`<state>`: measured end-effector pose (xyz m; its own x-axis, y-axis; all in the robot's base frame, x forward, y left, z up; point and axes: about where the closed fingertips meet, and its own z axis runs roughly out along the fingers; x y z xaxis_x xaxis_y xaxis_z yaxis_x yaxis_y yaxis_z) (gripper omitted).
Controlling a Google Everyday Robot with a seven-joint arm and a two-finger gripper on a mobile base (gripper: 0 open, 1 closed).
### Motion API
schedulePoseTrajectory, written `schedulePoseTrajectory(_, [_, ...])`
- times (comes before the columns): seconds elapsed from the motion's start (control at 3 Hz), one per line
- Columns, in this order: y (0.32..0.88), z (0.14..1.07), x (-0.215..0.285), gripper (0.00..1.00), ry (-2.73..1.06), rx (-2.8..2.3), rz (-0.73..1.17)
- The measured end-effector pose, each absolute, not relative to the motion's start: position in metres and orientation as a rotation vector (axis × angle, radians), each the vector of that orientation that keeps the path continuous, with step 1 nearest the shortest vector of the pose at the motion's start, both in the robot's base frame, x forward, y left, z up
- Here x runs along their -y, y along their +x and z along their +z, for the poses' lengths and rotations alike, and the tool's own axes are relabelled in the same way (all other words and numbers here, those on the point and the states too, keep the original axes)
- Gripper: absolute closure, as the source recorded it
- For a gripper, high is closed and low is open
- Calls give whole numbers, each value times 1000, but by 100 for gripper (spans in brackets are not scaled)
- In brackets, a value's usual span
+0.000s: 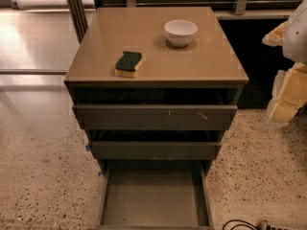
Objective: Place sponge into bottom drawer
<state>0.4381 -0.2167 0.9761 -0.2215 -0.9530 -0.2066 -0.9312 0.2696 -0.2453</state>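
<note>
**A:** What does the tool (280, 78) look like?

**B:** Only part of it shows, at the right edge of the camera view, where the frame cuts it off. The top of it is a rounded white housing (298, 30), smooth and slightly glossy.

**A:** And the rest?

**B:** Pale yellow foam blocks (290, 92). The larger one sits below the housing, chunky, with soft, uneven edges. A smaller yellow lump (273, 35) sticks out at the housing's left.

**A:** Anything else on it?

**B:** A pale, cloudy strip (278, 83) runs down the left side of the larger block. I cannot tell what it is made of.
</note>
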Motion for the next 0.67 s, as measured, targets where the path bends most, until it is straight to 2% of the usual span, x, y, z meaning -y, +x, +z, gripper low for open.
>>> schedulePoseTrajectory(0.67, [458,984,199,0,-1793,-2154,-121])
